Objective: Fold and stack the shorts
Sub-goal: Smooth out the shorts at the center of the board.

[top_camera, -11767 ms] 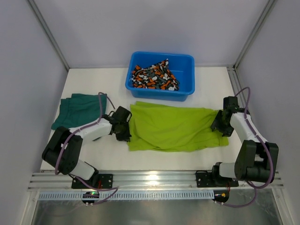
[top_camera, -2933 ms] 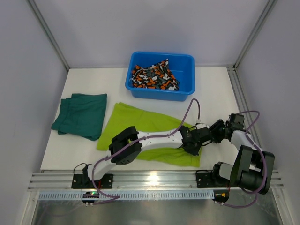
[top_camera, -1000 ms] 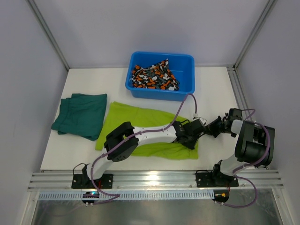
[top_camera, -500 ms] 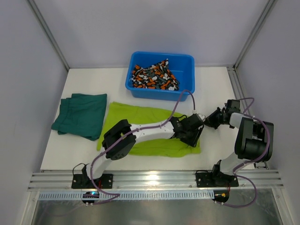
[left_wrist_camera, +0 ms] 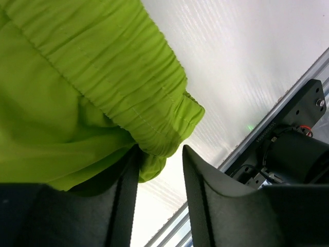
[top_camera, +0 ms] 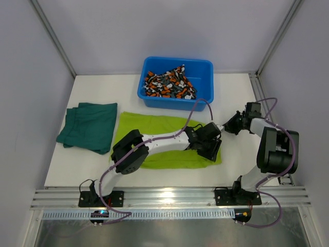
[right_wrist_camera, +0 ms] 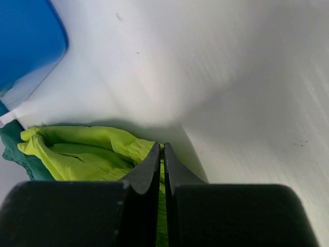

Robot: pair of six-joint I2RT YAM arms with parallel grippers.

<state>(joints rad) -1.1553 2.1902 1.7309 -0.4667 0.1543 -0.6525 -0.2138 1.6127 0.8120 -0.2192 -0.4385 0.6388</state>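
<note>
The lime shorts (top_camera: 144, 126) lie folded lengthwise mid-table. My left arm reaches across them, and my left gripper (top_camera: 212, 148) sits at their right end. In the left wrist view the left gripper (left_wrist_camera: 160, 150) is open, a corner of the lime shorts (left_wrist_camera: 77, 77) lying by its left finger. My right gripper (top_camera: 227, 127) is at the shorts' far right corner. In the right wrist view that gripper (right_wrist_camera: 160, 145) is shut with lime cloth (right_wrist_camera: 87, 149) in the slit. The teal shorts (top_camera: 88, 126) lie folded at the left. The camouflage shorts (top_camera: 167, 82) sit crumpled in the tub.
The blue tub (top_camera: 203, 100) stands at the back centre, close behind the lime shorts; its corner (right_wrist_camera: 25, 36) shows in the right wrist view. Metal rails (top_camera: 164, 198) run along the near edge. Frame posts and walls close both sides. The right arm's base (left_wrist_camera: 298, 149) is near the left gripper.
Both grippers have shifted toward the back with the lime shorts' right end, which now lies squarer. The left jaws have opened off the cloth.
</note>
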